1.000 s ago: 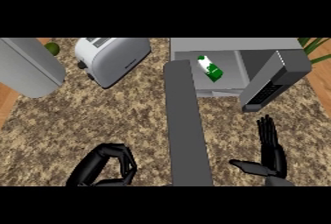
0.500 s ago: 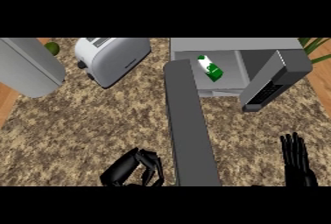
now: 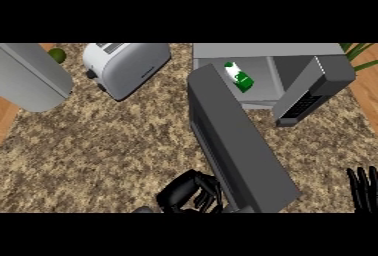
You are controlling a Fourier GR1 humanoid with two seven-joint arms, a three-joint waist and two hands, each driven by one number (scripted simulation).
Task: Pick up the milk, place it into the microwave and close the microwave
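The milk (image 3: 240, 78) lies inside the open microwave (image 3: 266, 55). The left hand (image 3: 186, 195), fingers curled and holding nothing, touches the microwave door (image 3: 236, 145). The right hand (image 3: 363, 186) rests at the right edge, fingers straight, pointing up.

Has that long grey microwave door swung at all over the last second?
Yes. The microwave door has swung round: its near end now sits further right, in front of the microwave, with the left robot hand against it.
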